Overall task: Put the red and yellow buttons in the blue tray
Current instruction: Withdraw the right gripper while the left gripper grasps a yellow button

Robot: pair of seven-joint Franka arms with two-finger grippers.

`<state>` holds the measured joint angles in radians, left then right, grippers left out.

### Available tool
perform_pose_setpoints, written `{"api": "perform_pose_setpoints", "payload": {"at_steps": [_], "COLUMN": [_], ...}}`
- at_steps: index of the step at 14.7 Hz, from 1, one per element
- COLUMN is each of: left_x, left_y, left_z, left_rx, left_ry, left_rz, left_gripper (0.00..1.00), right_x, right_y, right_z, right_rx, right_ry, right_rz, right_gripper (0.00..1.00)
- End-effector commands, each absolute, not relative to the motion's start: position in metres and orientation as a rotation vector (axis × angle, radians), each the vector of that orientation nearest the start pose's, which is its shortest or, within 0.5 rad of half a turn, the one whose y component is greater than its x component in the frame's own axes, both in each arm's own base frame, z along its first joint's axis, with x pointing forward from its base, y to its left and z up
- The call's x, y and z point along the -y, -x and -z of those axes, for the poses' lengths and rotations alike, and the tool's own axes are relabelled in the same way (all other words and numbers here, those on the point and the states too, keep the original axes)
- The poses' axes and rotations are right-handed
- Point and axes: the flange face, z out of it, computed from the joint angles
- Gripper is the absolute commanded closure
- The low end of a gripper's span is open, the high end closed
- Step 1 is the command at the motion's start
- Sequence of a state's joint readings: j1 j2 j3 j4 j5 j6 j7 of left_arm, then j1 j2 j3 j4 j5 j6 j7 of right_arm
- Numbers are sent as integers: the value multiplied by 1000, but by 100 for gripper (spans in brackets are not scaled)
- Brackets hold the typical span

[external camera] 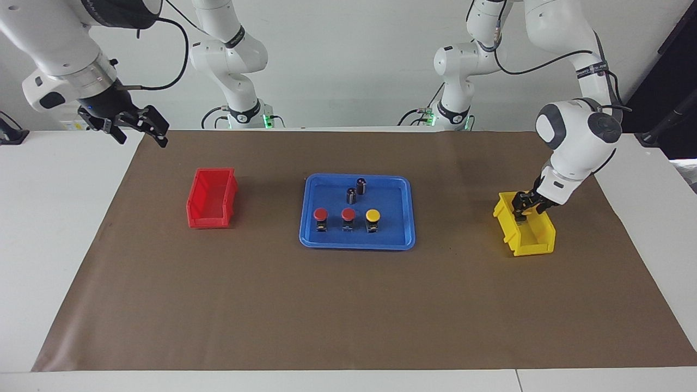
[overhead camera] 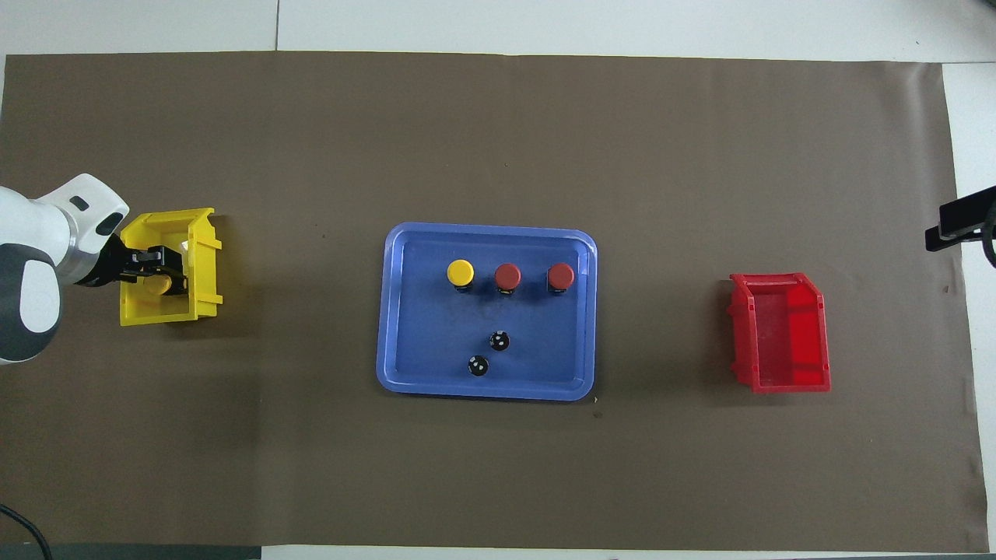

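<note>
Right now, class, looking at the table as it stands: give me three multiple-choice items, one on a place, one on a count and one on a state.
1. Where is the yellow button that is not in the tray?
A. in the red bin
B. in the yellow bin
C. on the brown mat

2. How many buttons stand in the blue tray?
A. two
B. three
C. four

3. How are the right gripper's jaws?
A. open, up in the air
B. shut on a red button
C. resting in the tray

Answers:
1 B: the second yellow button sits in the yellow bin, under the left gripper.
2 B: two red buttons and one yellow button stand in the blue tray.
3 A: the right gripper hangs open and holds nothing, at the right arm's end of the table.
</note>
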<state>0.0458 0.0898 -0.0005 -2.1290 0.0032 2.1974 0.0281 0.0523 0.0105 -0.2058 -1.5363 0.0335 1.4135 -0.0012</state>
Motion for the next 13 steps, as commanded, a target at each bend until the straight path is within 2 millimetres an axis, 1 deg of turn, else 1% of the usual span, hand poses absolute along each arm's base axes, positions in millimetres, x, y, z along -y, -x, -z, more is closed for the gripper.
{"api": "perform_pose_setpoints", "payload": {"at_steps": [1,3,4,5,6,7,8,9,10,11,13], "left_x": [-27,-26,-27,-27,-27,-27,-27,-28,-28,-27,-27], "left_y": [-545,-544,-544,-543,-543,-543,-544,-547,-552,-560,-578], "left_z": [-364,-364,-363,-363,-363,-363,-364,-367,-373,-389,-432], "left_rx": [17,20,25,25,28,32,32,37,34,28,14], "left_ry": [3145,3145,3145,3145,3146,3145,3145,3145,3145,3144,3134], "left_rz": [-26,-38,-46,-48,-53,-53,-48,-38,-46,-65,-125], "left_gripper": [36,46,51,56,63,76,85,91,93,95,97], "right_x": [79,81,80,76,72,73,72,69,63,60,63], "right_y": [-518,-525,-527,-530,-531,-532,-532,-533,-534,-534,-534], "right_z": [-614,-613,-617,-615,-619,-619,-619,-619,-619,-619,-619], "right_rx": [-198,-192,-192,-183,-176,-179,-173,-161,-135,-126,-146], "right_ry": [3083,3090,3093,3097,3099,3101,3108,3129,3151,3161,3145], "right_rz": [-193,-174,-161,-168,-157,-150,-148,-147,-145,-149,-145], "right_gripper": [0,0,0,0,0,0,0,0,0,0,0]}}
